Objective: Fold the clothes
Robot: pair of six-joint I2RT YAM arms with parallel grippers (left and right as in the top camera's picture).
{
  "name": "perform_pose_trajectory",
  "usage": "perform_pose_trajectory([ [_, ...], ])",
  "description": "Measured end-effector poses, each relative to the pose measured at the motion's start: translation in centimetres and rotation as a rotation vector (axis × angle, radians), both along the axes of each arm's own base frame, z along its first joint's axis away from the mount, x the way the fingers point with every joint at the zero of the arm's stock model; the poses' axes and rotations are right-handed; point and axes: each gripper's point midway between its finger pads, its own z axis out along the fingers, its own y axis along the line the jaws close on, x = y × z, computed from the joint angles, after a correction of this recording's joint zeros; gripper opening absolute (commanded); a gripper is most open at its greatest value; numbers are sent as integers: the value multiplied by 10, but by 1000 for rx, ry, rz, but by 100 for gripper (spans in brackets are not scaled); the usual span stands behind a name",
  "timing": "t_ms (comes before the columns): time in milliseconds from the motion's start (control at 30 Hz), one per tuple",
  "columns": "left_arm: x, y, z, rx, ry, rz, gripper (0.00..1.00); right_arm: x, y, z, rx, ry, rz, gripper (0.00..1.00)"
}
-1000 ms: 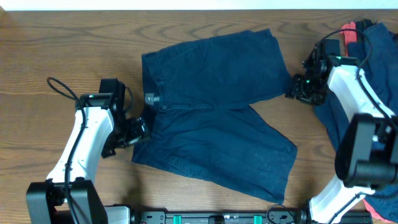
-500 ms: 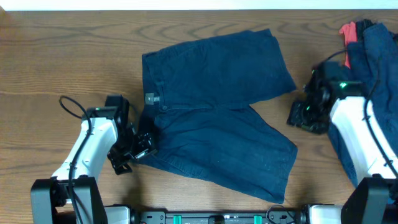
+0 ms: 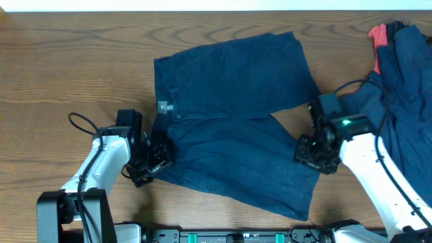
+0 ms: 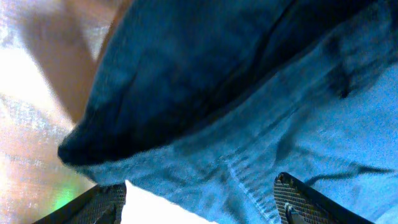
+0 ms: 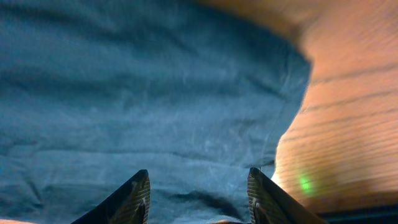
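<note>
A pair of dark navy wide-legged shorts (image 3: pixel 229 115) lies spread flat on the wooden table, waistband to the left, legs to the right. My left gripper (image 3: pixel 156 156) is open at the shorts' lower left waistband corner; the left wrist view shows the cloth hem (image 4: pixel 205 155) between its open fingers (image 4: pixel 199 202). My right gripper (image 3: pixel 312 150) is open at the outer hem of the lower leg; the right wrist view shows the leg's edge (image 5: pixel 186 106) just ahead of its fingers (image 5: pixel 199 193). More navy clothes (image 3: pixel 405 88) with a coral-red piece (image 3: pixel 378 34) are heaped at the right.
The wooden table (image 3: pixel 67 61) runs under everything. The pile of clothes fills the right edge beside the right arm. A black cable (image 3: pixel 81 121) loops by the left arm. A black rail (image 3: pixel 236 236) runs along the front edge.
The left gripper has moved down and right onto the shorts' lower left corner. The right gripper has moved down and left from beside the upper leg to the lower leg's hem.
</note>
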Motion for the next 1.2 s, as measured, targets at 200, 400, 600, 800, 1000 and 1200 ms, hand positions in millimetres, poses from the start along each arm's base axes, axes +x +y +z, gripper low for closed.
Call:
perform_pose_trajectory([
  [200,2,0,-9,3,-27,50,63,-20,21,-10,-8,37,75,47],
  [400,3,0,-10,0,-38,82,40,-50,51,-9,-25,71,279,47],
  [600,2,-2,-11,-7,-37,80,37,-90,55,-6,-103,161,402,47],
  [800,2,-2,-11,-8,-37,80,37,-110,55,-4,-157,192,461,48],
  [1000,2,-2,-11,-10,-37,80,37,-119,64,-21,-166,150,533,49],
  [1200,2,-2,-11,-11,-37,80,38,-123,68,-52,-141,101,569,54],
])
